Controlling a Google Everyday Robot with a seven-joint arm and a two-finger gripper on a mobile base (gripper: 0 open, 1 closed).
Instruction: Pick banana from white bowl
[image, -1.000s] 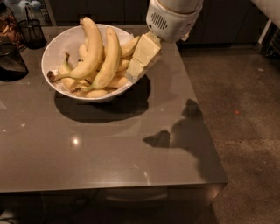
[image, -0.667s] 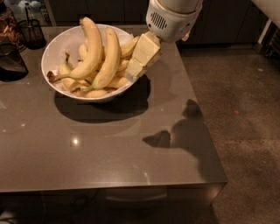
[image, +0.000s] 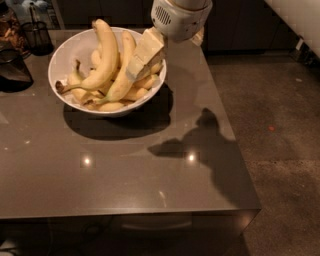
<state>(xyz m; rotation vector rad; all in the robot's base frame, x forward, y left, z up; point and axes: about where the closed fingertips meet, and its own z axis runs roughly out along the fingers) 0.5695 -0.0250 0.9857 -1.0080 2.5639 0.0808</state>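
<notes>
The white bowl (image: 60, 60) stands at the table's back left and holds several bananas. The long, gently curved banana (image: 121, 75) lies on the right of the pile, its stem pointing down-left. A more strongly curved long banana (image: 106, 57) with a brown stem lies to its left, over short stubby bananas (image: 107, 106). My gripper (image: 155, 50) hangs over the bowl's right side, open. Its near cream finger (image: 144, 54) reaches down against the upper part of the gently curved banana. The other finger shows only as a small part to the right of the wrist.
The grey table (image: 125, 170) ends at its right edge near the bowl, with floor (image: 280, 125) beyond. A dark wire cup (image: 36, 36) and a dark object (image: 12, 70) stand at the far left.
My gripper has moved left, from the bowl's right rim to over the bananas. The bowl and bananas have not moved.
</notes>
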